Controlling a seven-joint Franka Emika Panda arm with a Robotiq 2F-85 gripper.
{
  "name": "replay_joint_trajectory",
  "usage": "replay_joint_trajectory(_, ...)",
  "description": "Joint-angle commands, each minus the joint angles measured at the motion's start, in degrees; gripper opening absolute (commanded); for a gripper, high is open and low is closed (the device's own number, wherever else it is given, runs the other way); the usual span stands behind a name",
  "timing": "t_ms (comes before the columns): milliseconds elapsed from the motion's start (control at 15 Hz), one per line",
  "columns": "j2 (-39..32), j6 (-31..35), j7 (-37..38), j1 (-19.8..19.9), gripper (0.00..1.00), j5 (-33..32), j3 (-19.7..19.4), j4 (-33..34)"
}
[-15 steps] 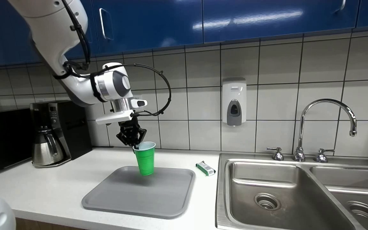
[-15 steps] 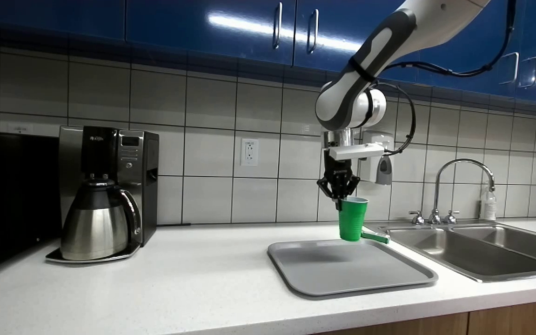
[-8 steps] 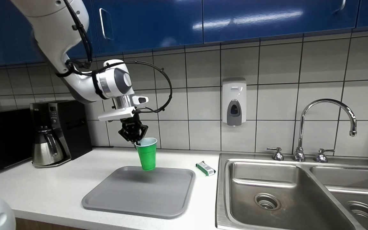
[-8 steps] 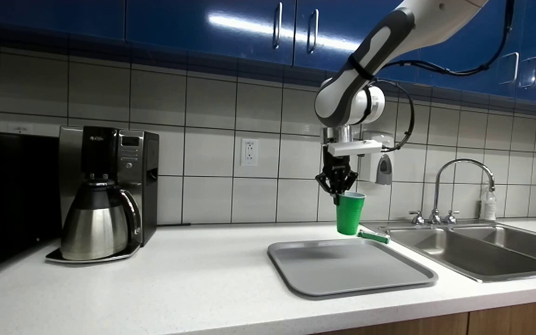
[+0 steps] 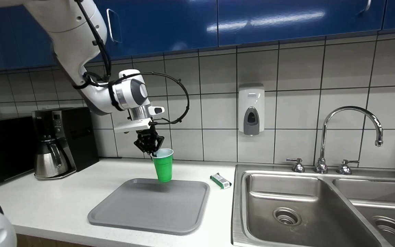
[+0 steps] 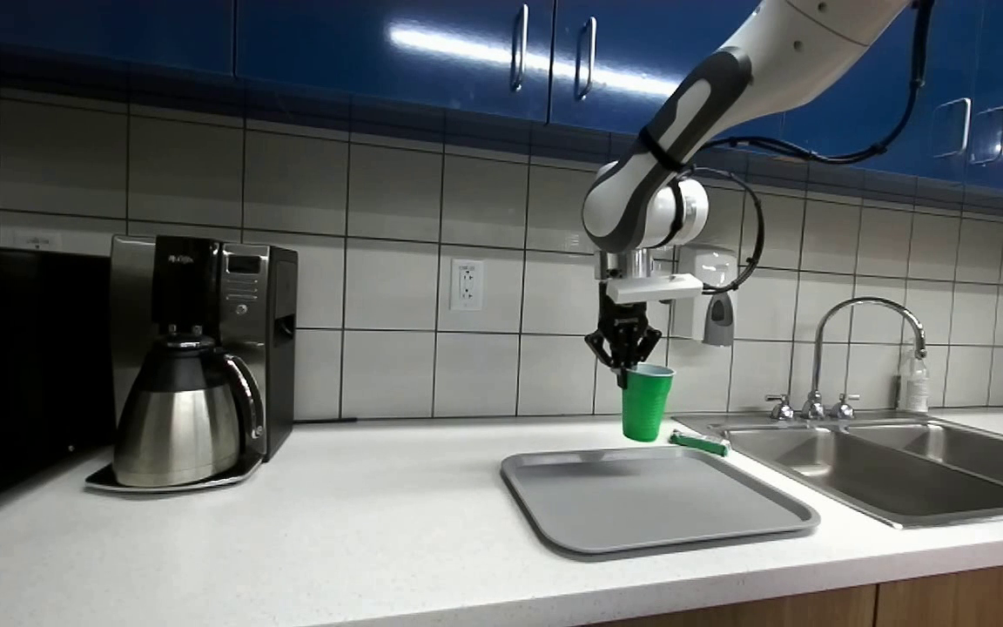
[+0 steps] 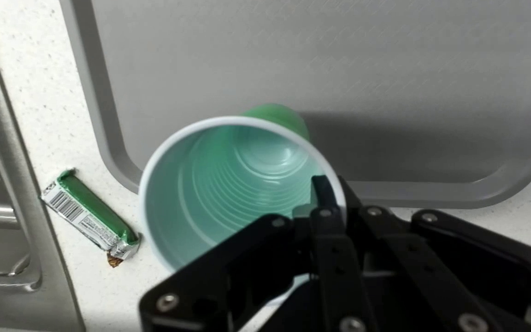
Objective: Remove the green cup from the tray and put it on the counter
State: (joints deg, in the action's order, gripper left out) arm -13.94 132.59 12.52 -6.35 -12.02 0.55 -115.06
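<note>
The green cup (image 5: 163, 168), bright green with a whitish rim, hangs upright but slightly tilted in the air over the tray's back edge, as both exterior views (image 6: 646, 407) show. My gripper (image 5: 153, 154) is shut on the cup's rim, one finger inside and one outside. The wrist view shows the fingertips (image 7: 337, 196) pinching the rim, with the cup's inside (image 7: 242, 189) open to the camera. The grey tray (image 5: 149, 209) lies flat below, also in the wrist view (image 7: 316, 55). The white counter (image 6: 336, 522) surrounds the tray.
A green and white wrapped bar (image 5: 221, 180) lies on the counter between tray and sink. The steel sink (image 5: 238, 206) is beside it. A coffee maker with a steel pot (image 6: 179, 418) stands apart from the tray. The tiled wall (image 6: 388, 366) stands behind.
My gripper has moved the green cup a little toward the tiled back wall. The grip on the rim looks the same. The tray and wrapped bar have not moved.
</note>
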Motion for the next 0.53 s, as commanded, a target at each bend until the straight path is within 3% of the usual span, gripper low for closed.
replay_joint_trajectory(0, -5.2, 0.0, -0.7, 0.1, 0.01, -1.1, -0.4, 5.8)
replay_joint_trajectory(467, -13.0, -0.8, -0.7, -0.3, 0.01, -0.5, -1.4, 15.3)
